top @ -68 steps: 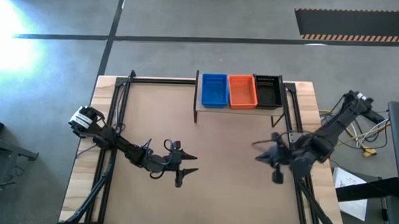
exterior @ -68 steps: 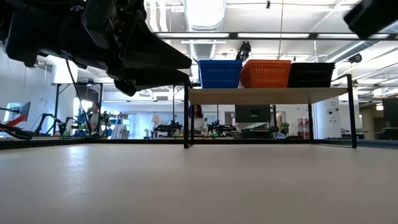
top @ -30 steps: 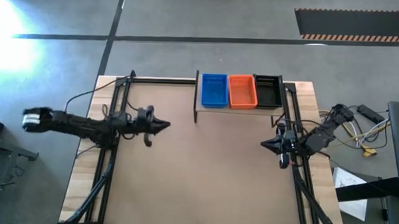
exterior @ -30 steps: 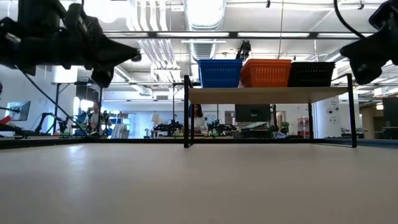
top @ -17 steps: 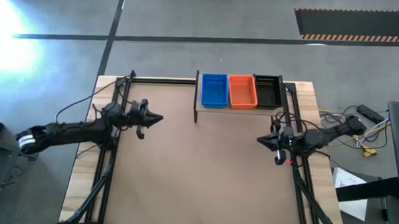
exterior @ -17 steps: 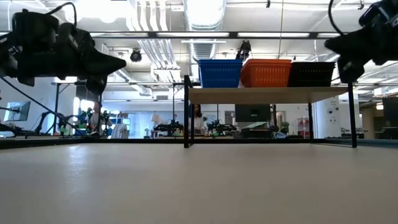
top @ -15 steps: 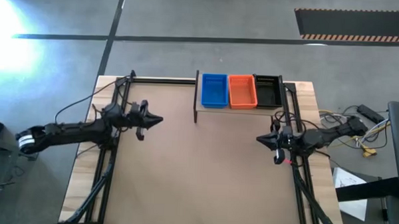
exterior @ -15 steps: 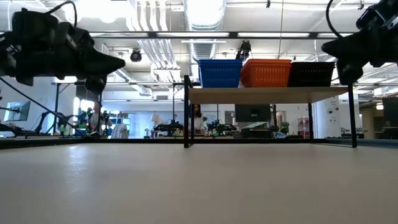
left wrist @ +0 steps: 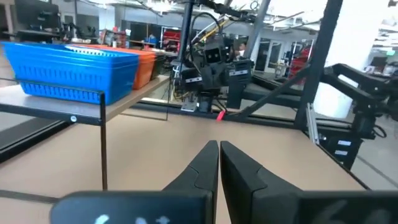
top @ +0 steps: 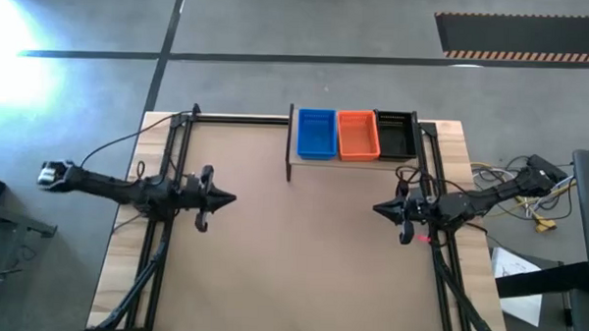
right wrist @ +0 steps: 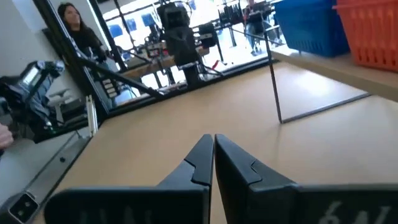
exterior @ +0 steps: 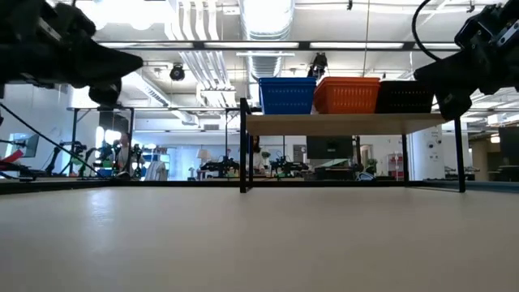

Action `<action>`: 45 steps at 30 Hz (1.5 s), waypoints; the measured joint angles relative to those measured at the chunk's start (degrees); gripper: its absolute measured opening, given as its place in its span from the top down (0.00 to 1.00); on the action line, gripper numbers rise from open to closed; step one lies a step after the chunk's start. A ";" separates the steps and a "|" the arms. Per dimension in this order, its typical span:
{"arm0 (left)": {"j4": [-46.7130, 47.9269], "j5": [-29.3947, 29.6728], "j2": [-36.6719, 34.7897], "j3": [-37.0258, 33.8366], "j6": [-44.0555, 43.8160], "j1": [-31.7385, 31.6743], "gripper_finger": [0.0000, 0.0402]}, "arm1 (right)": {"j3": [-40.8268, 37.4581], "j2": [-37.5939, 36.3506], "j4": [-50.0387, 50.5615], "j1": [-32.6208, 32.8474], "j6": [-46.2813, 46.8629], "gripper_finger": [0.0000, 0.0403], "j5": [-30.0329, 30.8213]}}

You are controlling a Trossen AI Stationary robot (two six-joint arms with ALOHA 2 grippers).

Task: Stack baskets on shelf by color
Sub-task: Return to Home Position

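Observation:
A blue basket (top: 316, 133), an orange basket (top: 356, 134) and a black basket (top: 396, 135) stand side by side on the shelf (top: 291, 146) at the table's far side. In the low view each colour, such as the blue stack (exterior: 286, 96), sits on the shelf board (exterior: 349, 123). How many baskets are nested in each I cannot tell. My left gripper (top: 230, 198) is shut and empty above the table's left part. My right gripper (top: 376, 209) is shut and empty above the right part. The fingertips meet in the left wrist view (left wrist: 219, 146) and the right wrist view (right wrist: 213, 138).
Black frame rails run along the table's left edge (top: 167, 171) and right edge (top: 436, 180). The shelf's thin black legs (exterior: 242, 146) stand on the tabletop (top: 291, 264). A person (right wrist: 74, 25) shows in the room beyond the table.
My left gripper has moved a little toward the table's far left corner. My right gripper has drifted slightly toward the table's far side. Both are now shut and empty. The baskets have not moved.

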State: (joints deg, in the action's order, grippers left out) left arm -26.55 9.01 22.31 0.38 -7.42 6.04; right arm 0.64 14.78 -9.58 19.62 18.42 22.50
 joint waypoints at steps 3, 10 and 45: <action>2.84 7.42 -2.23 -0.02 1.00 5.55 1.00 | -0.02 0.71 -0.04 -0.02 -2.13 0.98 0.26; 15.82 11.67 -14.94 -0.06 0.70 6.71 1.00 | -0.02 -5.21 0.52 -0.05 -9.35 0.98 2.30; 23.65 -23.72 -18.01 -0.13 4.86 -21.90 1.00 | -0.02 -13.95 8.49 -22.86 -13.54 0.98 -27.79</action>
State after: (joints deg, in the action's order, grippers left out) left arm -2.90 -14.71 4.29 0.25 -2.56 -15.86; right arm 0.62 0.83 -1.09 -3.24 4.88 -5.29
